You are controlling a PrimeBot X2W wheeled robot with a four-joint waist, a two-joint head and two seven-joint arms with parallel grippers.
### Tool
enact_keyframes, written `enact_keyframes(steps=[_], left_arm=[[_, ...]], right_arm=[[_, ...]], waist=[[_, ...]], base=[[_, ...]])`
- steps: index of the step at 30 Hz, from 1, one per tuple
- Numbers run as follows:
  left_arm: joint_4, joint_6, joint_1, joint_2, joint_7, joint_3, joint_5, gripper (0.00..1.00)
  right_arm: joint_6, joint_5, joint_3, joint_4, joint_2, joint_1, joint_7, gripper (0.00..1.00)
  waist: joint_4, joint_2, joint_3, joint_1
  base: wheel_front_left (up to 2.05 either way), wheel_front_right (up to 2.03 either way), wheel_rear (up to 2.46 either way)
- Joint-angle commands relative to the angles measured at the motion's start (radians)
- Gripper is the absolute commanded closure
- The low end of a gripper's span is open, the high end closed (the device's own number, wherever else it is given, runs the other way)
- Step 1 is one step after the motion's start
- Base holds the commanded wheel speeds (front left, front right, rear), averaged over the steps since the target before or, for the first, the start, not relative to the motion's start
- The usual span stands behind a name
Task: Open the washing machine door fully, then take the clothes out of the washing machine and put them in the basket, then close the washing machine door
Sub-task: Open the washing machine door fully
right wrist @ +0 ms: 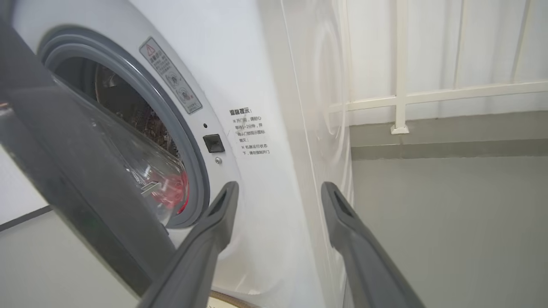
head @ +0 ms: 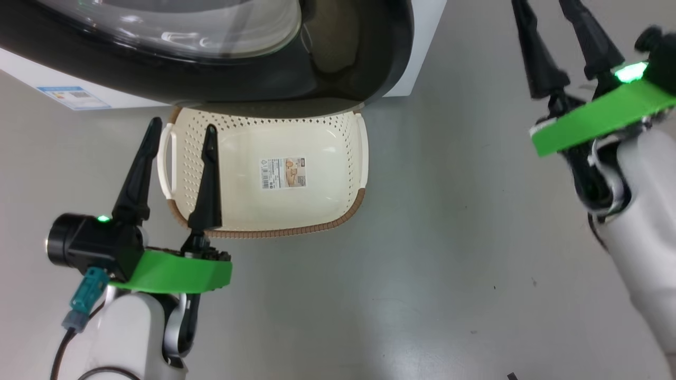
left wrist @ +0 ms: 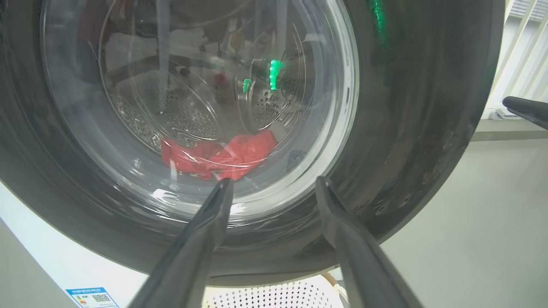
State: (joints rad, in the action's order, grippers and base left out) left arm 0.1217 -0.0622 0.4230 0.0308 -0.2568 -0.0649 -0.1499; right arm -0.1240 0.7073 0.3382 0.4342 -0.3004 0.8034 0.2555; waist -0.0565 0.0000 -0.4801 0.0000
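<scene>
The washing machine door (right wrist: 64, 171) stands only partly swung out, above the empty basket (head: 274, 232) on the floor. Red clothes (left wrist: 218, 156) lie in the drum. The left gripper (head: 182, 125) and right gripper (right wrist: 278, 188) are spread, holding nothing. The opening step seems in hand; next, the door needs pushing wider.

Left gripper (head: 182, 124) fingers spread, right gripper (right wrist: 279, 185) fingers spread

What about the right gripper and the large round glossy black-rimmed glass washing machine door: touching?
Apart. The head view shows bare grey floor between the open right gripper and the black-rimmed door.
</scene>
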Motion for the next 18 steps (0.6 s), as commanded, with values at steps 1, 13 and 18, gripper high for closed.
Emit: enact_keyframes(steps=[1, 13, 18], left_arm=[[-0.023, -0.004, -0.027, 0.019, -0.005, 0.031, 0.003, 0.0], [-0.02, -0.002, -0.045, 0.019, -0.005, 0.012, -0.012, 0.0], [-0.022, 0.0, -0.047, 0.019, -0.005, 0.003, -0.022, 0.0]], right_arm=[[-0.007, -0.039, -0.006, -0.04, 0.027, -0.059, 0.006, 0.0], [-0.007, -0.353, -0.287, -0.283, 0.196, -0.341, 0.006, 0.0], [-0.007, -0.404, -0.319, -0.38, 0.23, -0.426, 0.006, 0.0]], waist=[[0.0, 0.0, 0.005, 0.0], [-0.011, 0.0, 0.031, 0.0], [-0.014, 0.0, 0.033, 0.0]], base=[[0.0, 0.0, 0.0], [0.0, 0.0, 0.0], [0.0, 0.0, 0.0]])
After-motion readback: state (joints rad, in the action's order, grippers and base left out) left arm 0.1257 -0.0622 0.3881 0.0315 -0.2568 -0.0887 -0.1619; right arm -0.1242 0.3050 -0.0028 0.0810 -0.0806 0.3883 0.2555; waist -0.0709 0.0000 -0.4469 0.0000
